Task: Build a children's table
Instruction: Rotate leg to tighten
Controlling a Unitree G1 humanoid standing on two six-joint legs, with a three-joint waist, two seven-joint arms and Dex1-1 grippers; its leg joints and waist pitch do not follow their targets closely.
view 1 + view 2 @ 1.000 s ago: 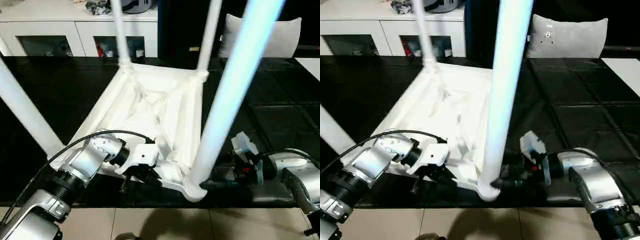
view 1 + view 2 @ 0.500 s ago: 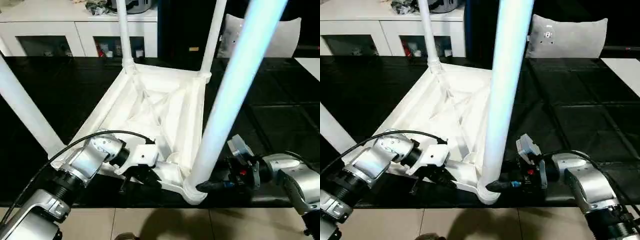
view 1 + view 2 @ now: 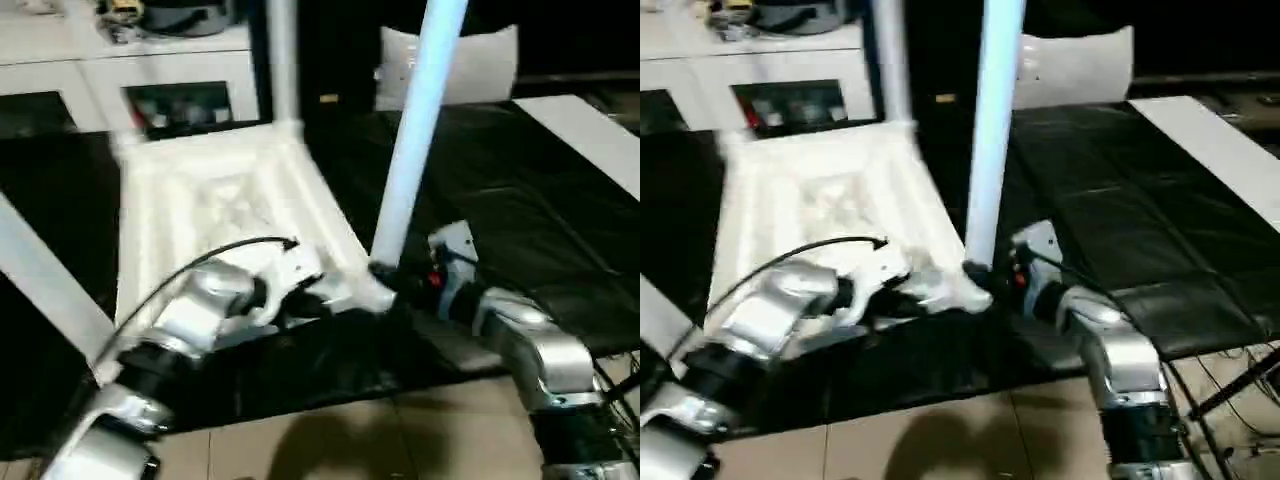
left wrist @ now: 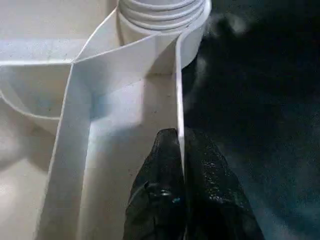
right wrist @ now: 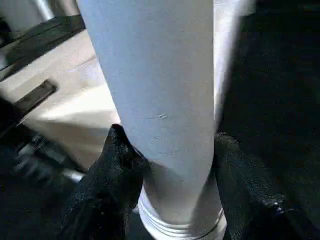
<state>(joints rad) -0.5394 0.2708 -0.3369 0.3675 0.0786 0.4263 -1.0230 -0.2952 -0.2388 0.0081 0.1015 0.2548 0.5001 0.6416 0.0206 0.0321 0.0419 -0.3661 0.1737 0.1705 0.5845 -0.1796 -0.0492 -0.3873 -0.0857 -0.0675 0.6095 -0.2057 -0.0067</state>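
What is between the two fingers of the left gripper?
A thin upright rim wall of the tabletop stands between the left gripper fingers, which pinch it; the left wrist view shows this.

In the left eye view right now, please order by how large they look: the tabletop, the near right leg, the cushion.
1. tabletop
2. near right leg, though nearness to the camera enlarges it
3. cushion, far behind, partly hidden by the leg
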